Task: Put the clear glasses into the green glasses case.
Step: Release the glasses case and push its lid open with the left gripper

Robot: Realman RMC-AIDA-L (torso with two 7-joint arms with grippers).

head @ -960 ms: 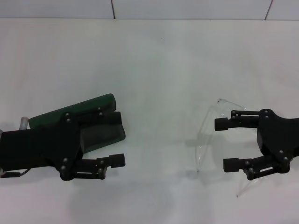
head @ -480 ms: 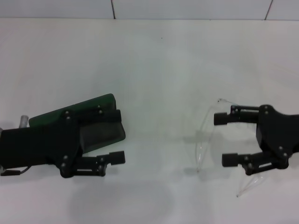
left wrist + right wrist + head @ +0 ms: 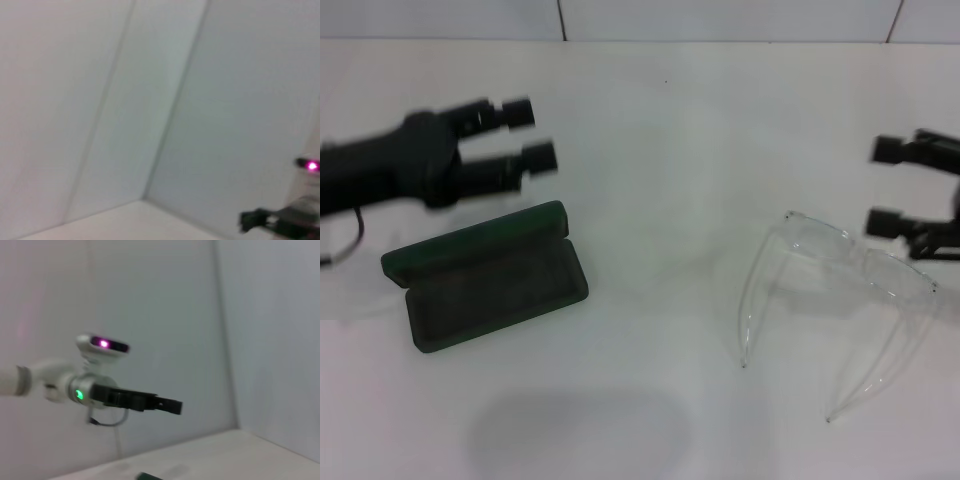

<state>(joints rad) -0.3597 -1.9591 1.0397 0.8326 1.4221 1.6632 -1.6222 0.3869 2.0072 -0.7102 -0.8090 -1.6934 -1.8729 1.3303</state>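
Note:
The green glasses case [image 3: 485,280] lies open on the white table at the left, dark lining up, with nothing inside. Its edge just shows in the right wrist view [image 3: 150,476]. The clear glasses [image 3: 850,250] rest on the table at the right, arms unfolded and pointing toward me. My left gripper [image 3: 532,132] hangs open and empty above and behind the case; the right wrist view also catches the left gripper [image 3: 167,405]. My right gripper [image 3: 882,186] is open and empty at the right edge, just beyond the glasses' far end.
White wall panels [image 3: 720,18] close off the back of the table. In the left wrist view only walls, a corner of the table and the distant right arm [image 3: 270,220] show.
Both arms swung up and back from the table. The left gripper left the case, uncovering it. The right gripper drew back from around the glasses. Case and glasses stayed put.

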